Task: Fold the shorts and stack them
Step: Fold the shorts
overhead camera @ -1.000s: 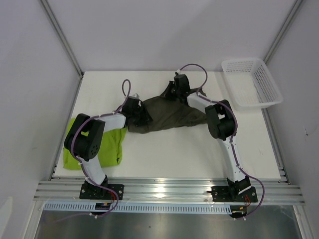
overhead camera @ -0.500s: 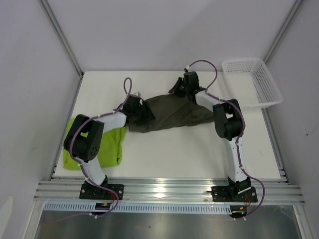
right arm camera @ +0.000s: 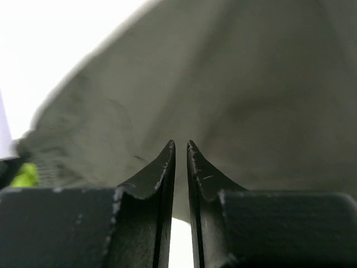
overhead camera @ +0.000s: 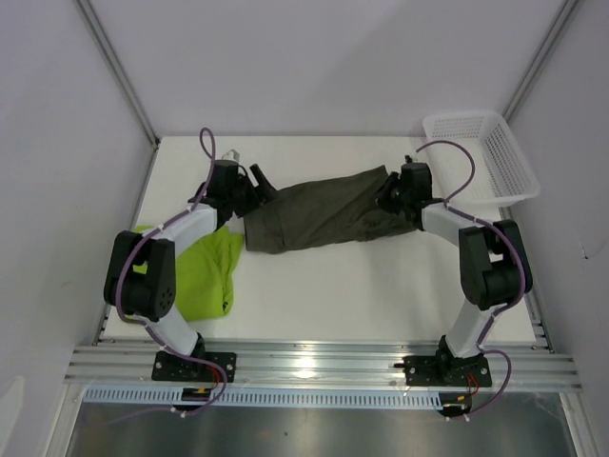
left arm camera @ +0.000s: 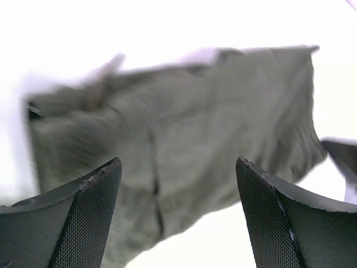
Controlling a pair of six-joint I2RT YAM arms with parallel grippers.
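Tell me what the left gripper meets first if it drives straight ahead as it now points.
The dark olive shorts, lying spread on the table straight ahead of the open left gripper; how near is hard to judge.

A white table (overhead camera: 314, 305) spreads beneath and beyond the left fingers (left arm camera: 78, 229) and the right fingers (right arm camera: 139, 223), evenly and brightly lit. On the far side of the fingers stand plain pale walls (overhead camera: 324, 57), with a slanting aluminium post (overhead camera: 114, 67) at each far corner. On the near side of the fingers, an aluminium rail (overhead camera: 238, 364) catches a glare above a grey surface (overhead camera: 381, 433).
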